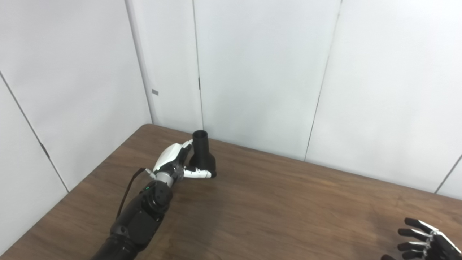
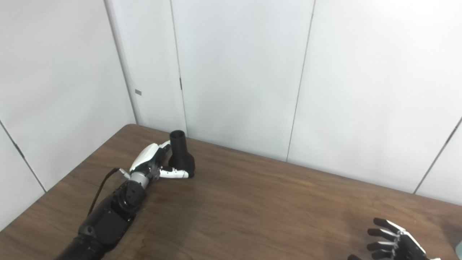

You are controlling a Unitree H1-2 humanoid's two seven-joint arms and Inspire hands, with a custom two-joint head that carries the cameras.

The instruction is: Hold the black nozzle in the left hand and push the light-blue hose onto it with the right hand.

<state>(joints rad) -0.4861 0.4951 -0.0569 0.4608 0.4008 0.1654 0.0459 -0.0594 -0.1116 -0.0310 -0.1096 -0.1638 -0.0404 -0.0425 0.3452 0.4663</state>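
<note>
Nozzle grasp is the step in hand. The black nozzle (image 1: pixel 203 154) stands upright on the table (image 1: pixel 274 202), left of centre in the frame, narrow neck up and flared base down. The left hand (image 1: pixel 177 161) is wrapped around the flared base, thumb across the near side and fingers behind it; whether the base has left the table cannot be told.

The right hand (image 1: pixel 426 241) sits at the lower right corner of the frame, well apart from the nozzle, fingers spread and holding nothing. The light-blue hose is not identifiable; only a pale sliver shows at the lower right edge of the right eye view.

Judgement: the hose half of the task has not begun. The next move calls for the right hand to find and grip the hose, presumably beyond the right edge, while the left arm, stretched forward from the lower left with wrist low, steadies the nozzle with its neck exposed.
</note>
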